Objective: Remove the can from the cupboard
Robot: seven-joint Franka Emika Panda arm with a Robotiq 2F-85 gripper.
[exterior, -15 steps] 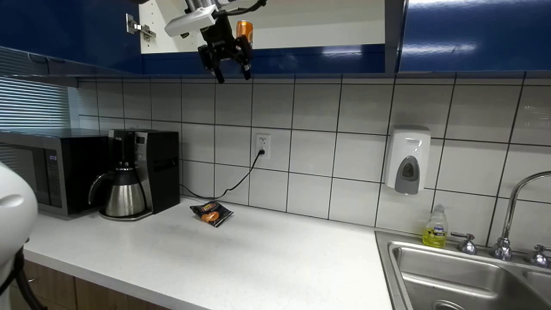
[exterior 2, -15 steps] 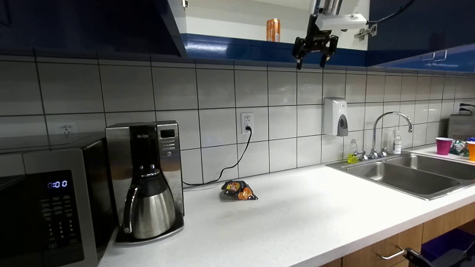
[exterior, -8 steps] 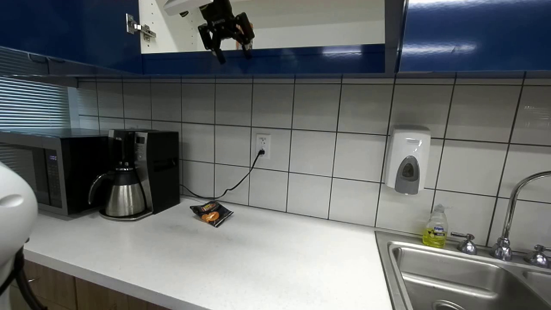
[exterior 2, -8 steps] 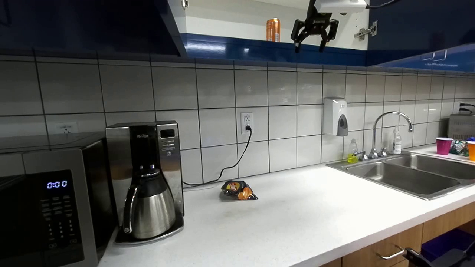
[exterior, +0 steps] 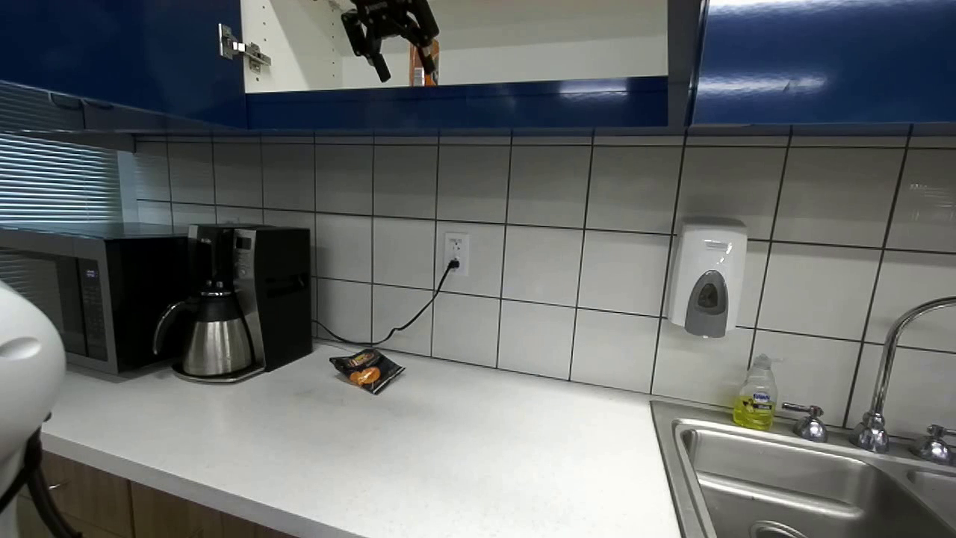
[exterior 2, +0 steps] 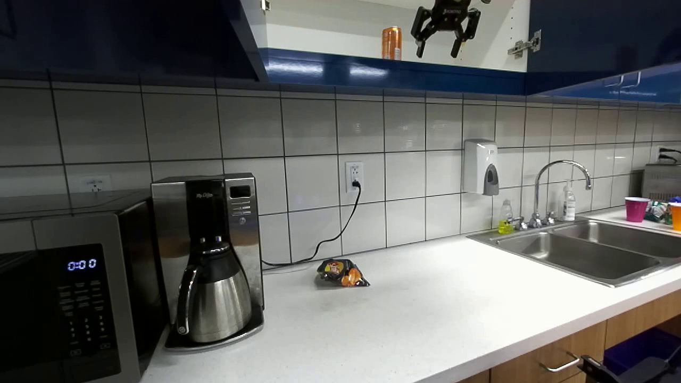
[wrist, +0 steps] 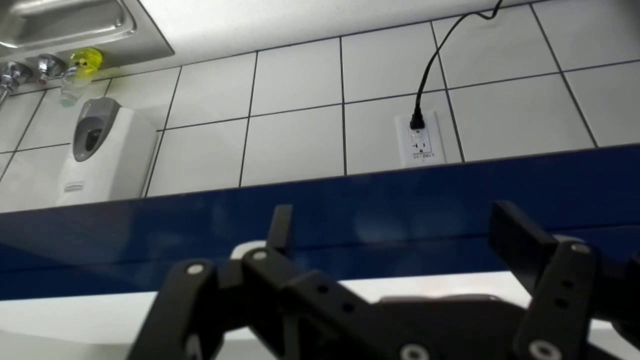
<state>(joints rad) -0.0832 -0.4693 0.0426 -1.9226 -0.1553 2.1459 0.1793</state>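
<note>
The orange can (exterior: 416,73) stands upright on the floor of the open cupboard (exterior: 538,63). It shows fully in an exterior view (exterior 2: 391,43), near the blue front edge of the cupboard (exterior 2: 340,69). My gripper (exterior: 405,72) is open and empty, fingers pointing down, in front of the cupboard opening. One finger partly covers the can in the other exterior view. In an exterior view the gripper (exterior 2: 437,55) appears right of the can, apart from it. In the wrist view the open fingers (wrist: 394,222) lie over the blue edge. A thin rim behind the gripper body may be the can; I cannot tell.
An open blue door (exterior: 119,52) hangs left of the opening. Below are a coffee maker (exterior: 280,291), microwave (exterior: 142,299), dark packet (exterior: 366,370), soap dispenser (exterior: 709,276), soap bottle (exterior: 756,396) and sink (exterior: 777,463) along the white counter (exterior: 448,448).
My gripper has risen from below the cupboard's blue front edge to the height of the opening, staying open. The can has not moved.
</note>
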